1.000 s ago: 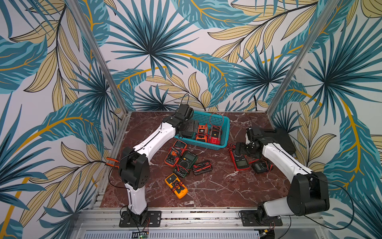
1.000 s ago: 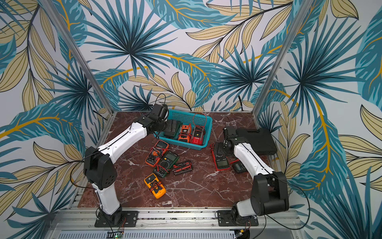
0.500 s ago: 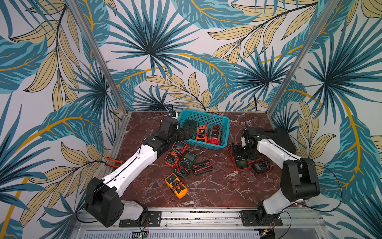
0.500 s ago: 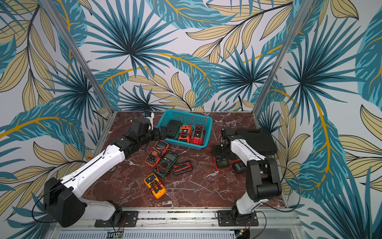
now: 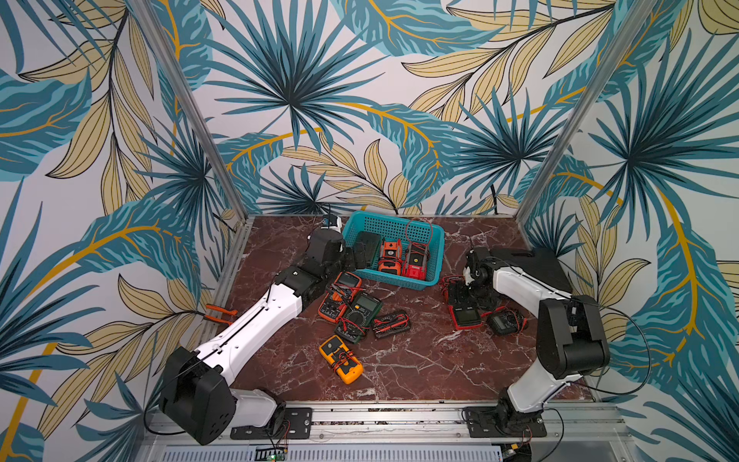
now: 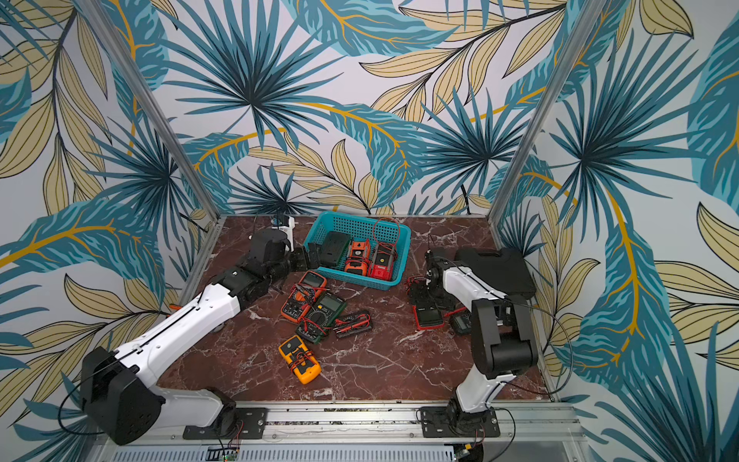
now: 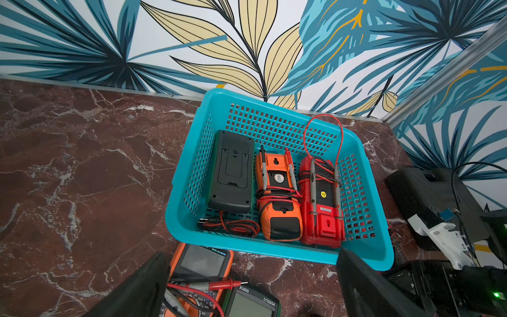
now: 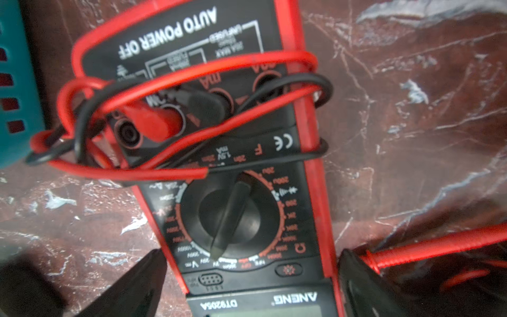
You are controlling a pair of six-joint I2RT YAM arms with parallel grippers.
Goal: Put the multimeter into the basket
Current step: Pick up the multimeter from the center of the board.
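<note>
Both arms have shifted since the earlier frames: the left gripper (image 5: 357,256), then over the basket (image 5: 394,281), now sits just outside its left end with jaws spread wide and empty, and the right arm has folded down to the right of the basket. The right gripper (image 8: 252,252) hangs with its jaws wide apart on either side of the red ANENG multimeter (image 8: 233,214), gripping nothing. That meter lies face up on the marble table (image 8: 411,123), just beside the basket's right end. Its red and black test leads (image 8: 192,79) are wrapped around the body. The basket already holds three meters: a black one (image 7: 231,173) face down, an orange one (image 7: 277,197) and a red one (image 7: 321,203). To do the pickup well, the fingers should probably drop straight down the long sides of the case, below the lead loops and not through them. They should close across the narrow width and lift high enough to clear the rim, since the lead loops sticking out towards the basket could catch on it. In both top views the right gripper hides much of the meter. The wrist picture is soft, the display is cut off at the frame edge, and whether the fingertips touch the table cannot be told.
</note>
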